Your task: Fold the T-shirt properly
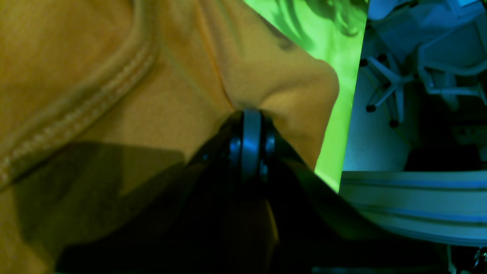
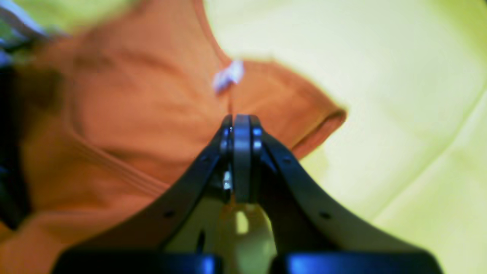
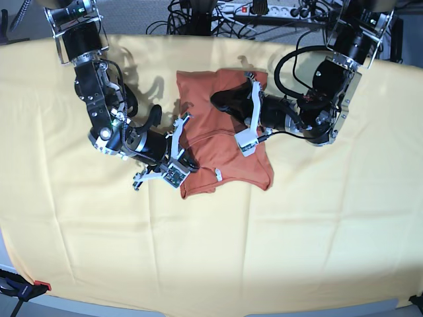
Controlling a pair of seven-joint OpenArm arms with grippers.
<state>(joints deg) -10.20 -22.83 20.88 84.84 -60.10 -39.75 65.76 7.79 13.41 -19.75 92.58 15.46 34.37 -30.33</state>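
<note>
The rust-orange T-shirt (image 3: pixel 225 142) lies partly folded in the middle of the pale yellow cloth (image 3: pixel 330 231), its white tag (image 3: pixel 218 175) showing near the front edge. My left gripper (image 3: pixel 216 101) is shut, pinching shirt fabric near the far edge; in the left wrist view the jaws (image 1: pixel 251 111) bite a fold next to a stitched hem (image 1: pixel 87 102). My right gripper (image 3: pixel 188 162) is shut on the shirt's near left edge; in the right wrist view it (image 2: pixel 240 117) grips fabric just below the tag (image 2: pixel 228 76), with a sleeve (image 2: pixel 319 121) to the right.
Cables and a power strip (image 3: pixel 264 10) run along the back edge. The yellow cloth's edge (image 1: pixel 342 114) and the table rail (image 1: pixel 411 198) show in the left wrist view, with a chair base (image 1: pixel 388 87) on the floor beyond. A red clamp (image 3: pixel 36 287) sits at the front left corner.
</note>
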